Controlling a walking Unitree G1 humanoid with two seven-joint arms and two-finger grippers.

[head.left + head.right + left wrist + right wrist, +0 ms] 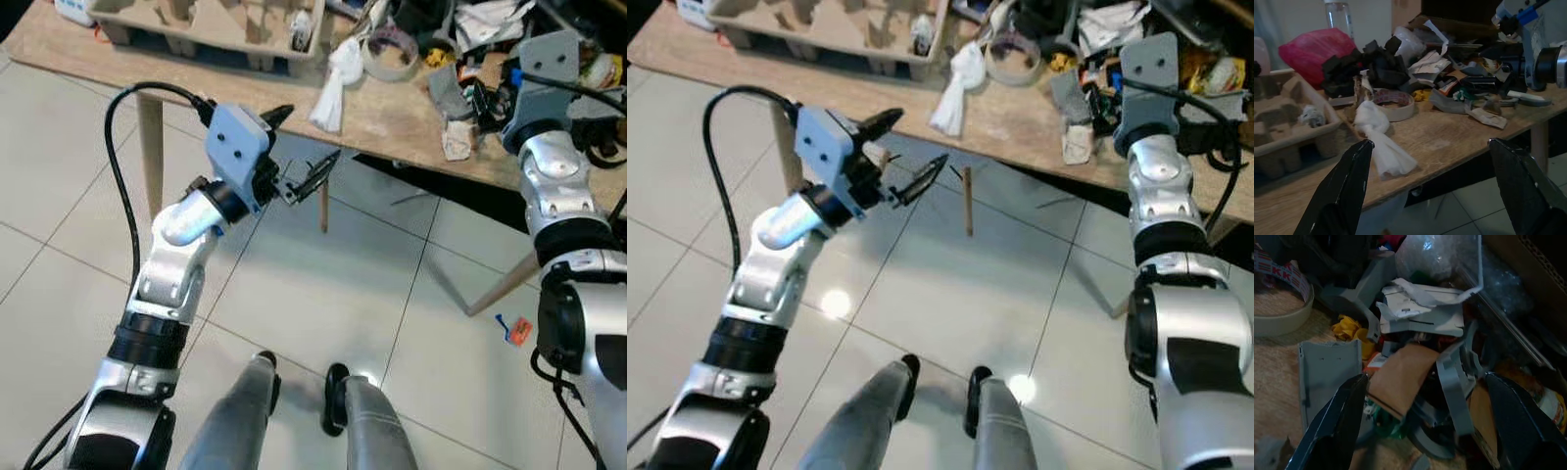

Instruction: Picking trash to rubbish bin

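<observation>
Hovering over the cluttered bench (392,122), right hand (1425,431) spread and empty above a heap of trash (1415,333), brown card (1400,374) just ahead of it. Left hand (312,176) released, off the bench edge, white rag (1381,142) lying beyond its fingers (1339,196).

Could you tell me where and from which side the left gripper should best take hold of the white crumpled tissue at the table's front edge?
Probably at the knotted waist of the white tissue, where it narrows and the fingers can close around it. Come from the table's front edge, as the open left gripper already faces it; the tape roll crowds the far side.
</observation>
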